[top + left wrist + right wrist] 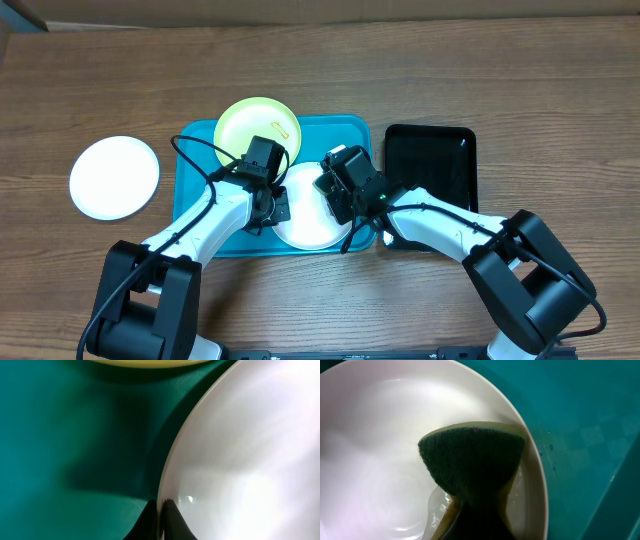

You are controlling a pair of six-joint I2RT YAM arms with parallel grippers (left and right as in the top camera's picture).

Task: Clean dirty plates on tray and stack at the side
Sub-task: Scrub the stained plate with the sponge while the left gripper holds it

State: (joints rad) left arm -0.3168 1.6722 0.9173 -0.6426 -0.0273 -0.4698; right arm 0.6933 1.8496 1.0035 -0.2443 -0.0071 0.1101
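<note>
A white plate lies on the turquoise tray. My left gripper is shut on its left rim; the left wrist view shows the fingers pinching the rim of the white plate. My right gripper is shut on a dark green and yellow sponge pressed onto the same plate, which looks wet. A pale yellow-green plate with orange smears sits at the tray's back. Another white plate lies on the table left of the tray.
A glossy black tray stands right of the turquoise tray. The wooden table extends around both trays. Cables run along both arms.
</note>
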